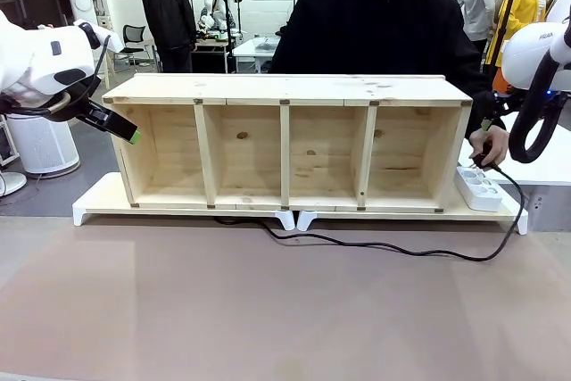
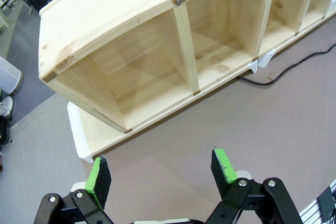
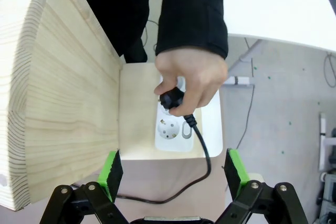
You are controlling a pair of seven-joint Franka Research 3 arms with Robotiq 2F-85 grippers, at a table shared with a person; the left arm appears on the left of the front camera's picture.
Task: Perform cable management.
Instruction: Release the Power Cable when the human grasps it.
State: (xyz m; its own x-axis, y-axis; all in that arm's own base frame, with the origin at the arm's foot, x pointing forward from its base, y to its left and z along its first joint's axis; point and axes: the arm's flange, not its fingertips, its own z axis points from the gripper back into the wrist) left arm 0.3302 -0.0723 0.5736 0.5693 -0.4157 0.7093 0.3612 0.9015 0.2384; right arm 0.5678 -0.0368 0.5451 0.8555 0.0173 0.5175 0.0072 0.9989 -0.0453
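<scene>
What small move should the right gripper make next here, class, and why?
Probably wait, open, above the power strip. The person's hand holds the plug at the strip, so the right gripper has no free access yet; the cable lies slack across the table.

A brown table (image 1: 268,310) carries a white-footed board (image 1: 98,198) under a wooden shelf (image 1: 285,144); the cable (image 1: 393,250) trails across it.

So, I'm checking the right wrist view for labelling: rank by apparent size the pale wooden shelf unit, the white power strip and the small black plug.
1. Pale wooden shelf unit
2. White power strip
3. Small black plug, in the person's hand
</scene>
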